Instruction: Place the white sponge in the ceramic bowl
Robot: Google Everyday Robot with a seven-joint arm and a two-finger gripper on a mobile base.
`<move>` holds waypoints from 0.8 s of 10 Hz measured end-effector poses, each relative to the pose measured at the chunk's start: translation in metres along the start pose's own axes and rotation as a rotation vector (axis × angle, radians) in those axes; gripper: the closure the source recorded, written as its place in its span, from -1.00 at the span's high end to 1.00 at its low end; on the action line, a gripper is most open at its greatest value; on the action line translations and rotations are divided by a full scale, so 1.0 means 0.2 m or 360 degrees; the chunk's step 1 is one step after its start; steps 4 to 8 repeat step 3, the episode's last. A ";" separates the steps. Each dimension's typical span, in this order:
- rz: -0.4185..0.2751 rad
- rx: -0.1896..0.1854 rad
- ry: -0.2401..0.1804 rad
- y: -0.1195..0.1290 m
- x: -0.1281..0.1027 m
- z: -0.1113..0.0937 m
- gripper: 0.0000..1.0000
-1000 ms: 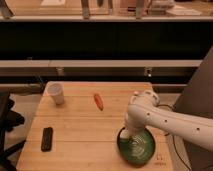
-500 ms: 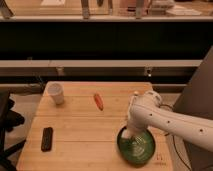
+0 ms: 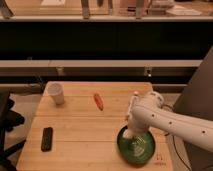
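The dark green ceramic bowl [image 3: 136, 148] sits at the front right of the wooden table [image 3: 80, 127]. My white arm reaches in from the right and bends down. The gripper [image 3: 129, 133] hangs over the bowl's back left rim. The white sponge does not show apart from the pale gripper tip, so I cannot tell whether it lies in the bowl, but it is not held.
A white cup [image 3: 56, 93] stands at the back left. A small orange-red object [image 3: 99, 101] lies at the back middle. A black remote [image 3: 46, 138] lies at the front left. A dark chair [image 3: 7, 122] stands left of the table.
The arm's wrist has shifted slightly to the right while the gripper stays over the bowl's left rim. The other objects have not moved.
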 end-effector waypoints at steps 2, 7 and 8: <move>0.0006 0.0004 0.0006 0.02 0.02 0.01 0.60; 0.0008 0.0006 0.0009 0.02 0.02 0.01 0.60; 0.0008 0.0006 0.0009 0.02 0.02 0.01 0.60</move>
